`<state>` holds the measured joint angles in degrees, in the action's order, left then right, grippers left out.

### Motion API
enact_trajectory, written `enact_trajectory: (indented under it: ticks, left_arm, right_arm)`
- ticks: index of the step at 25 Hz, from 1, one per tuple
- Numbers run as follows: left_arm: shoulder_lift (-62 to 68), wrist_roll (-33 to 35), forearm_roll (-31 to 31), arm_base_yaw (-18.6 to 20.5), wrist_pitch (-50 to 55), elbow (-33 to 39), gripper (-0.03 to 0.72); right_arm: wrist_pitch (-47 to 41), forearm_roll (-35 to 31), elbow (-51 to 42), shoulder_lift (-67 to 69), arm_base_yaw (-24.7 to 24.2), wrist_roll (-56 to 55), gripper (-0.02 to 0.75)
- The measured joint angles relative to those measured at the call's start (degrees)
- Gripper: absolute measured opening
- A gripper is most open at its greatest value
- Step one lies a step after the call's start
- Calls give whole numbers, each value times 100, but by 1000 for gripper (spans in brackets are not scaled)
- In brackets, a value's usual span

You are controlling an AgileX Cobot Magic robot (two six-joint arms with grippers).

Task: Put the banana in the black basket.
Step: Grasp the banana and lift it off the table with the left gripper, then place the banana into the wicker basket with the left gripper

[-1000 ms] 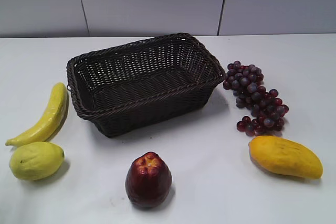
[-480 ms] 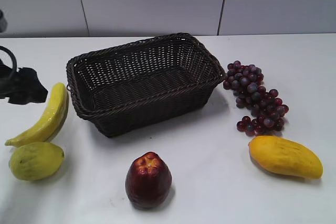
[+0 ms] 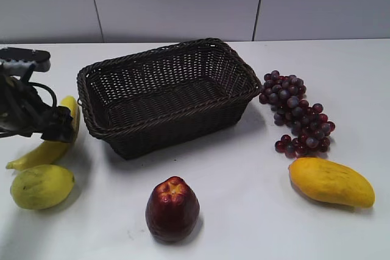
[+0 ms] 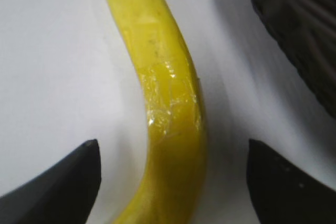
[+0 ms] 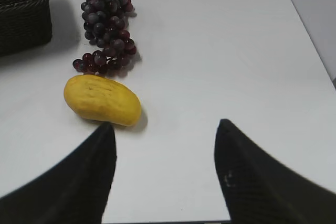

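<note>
The slim yellow banana [image 3: 36, 153] lies on the white table left of the black basket [image 3: 237, 68]. My left gripper [image 3: 58, 127] hovers over the banana's middle and hides part of it. In the left wrist view the banana [image 4: 168, 93] runs between the two open fingers [image 4: 170, 182], which do not touch it, and the basket's wall [image 4: 304, 30] shows at the right. My right gripper [image 5: 164, 156] is open and empty above bare table; it is out of the exterior view.
A plump yellow-green fruit [image 3: 41, 186] lies just in front of the banana. A dark red apple-like fruit [image 3: 172, 207] stands front centre. Purple grapes [image 3: 297, 112] [image 5: 106, 24] and an orange-yellow mango [image 3: 331, 181] [image 5: 102, 100] lie right of the basket.
My left arm came in from the left edge and moved right and down over the banana. The fruits and the basket have not moved.
</note>
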<state>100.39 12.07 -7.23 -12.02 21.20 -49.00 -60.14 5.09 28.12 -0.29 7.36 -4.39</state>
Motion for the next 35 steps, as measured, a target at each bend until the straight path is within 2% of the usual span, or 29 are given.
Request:
enact_trajectory:
  ticks: [7,10,14,15,23,26,31,35]
  left_arm:
    - [531,0,68,0,-325,-14,608]
    - [587,0,87,0,-445,-21,524]
    - [586,0,87,0,-530,-21,329]
    - [586,0,87,0,-530,-21,309]
    - [388,0,287,32,-267,-30,312]
    - [-10,0,331,199,-17,-164,312]
    - [-775,2,532,421,392,-735,312]
    - [-1119,7,565,311,405,-1390,312]
  right_arm:
    - [0,0,0,0,0,0,482]
    - [0,0,0,0,0,0,482]
    - [0,0,0,0,0,0,482]
    - [0,0,0,0,0,0,482]
    - [0,0,0,0,0,0,482]
    - [0,0,0,0,0,0,482]
    - [0,0,0,0,0,0,482]
    - [0,0,0,0,0,0,482]
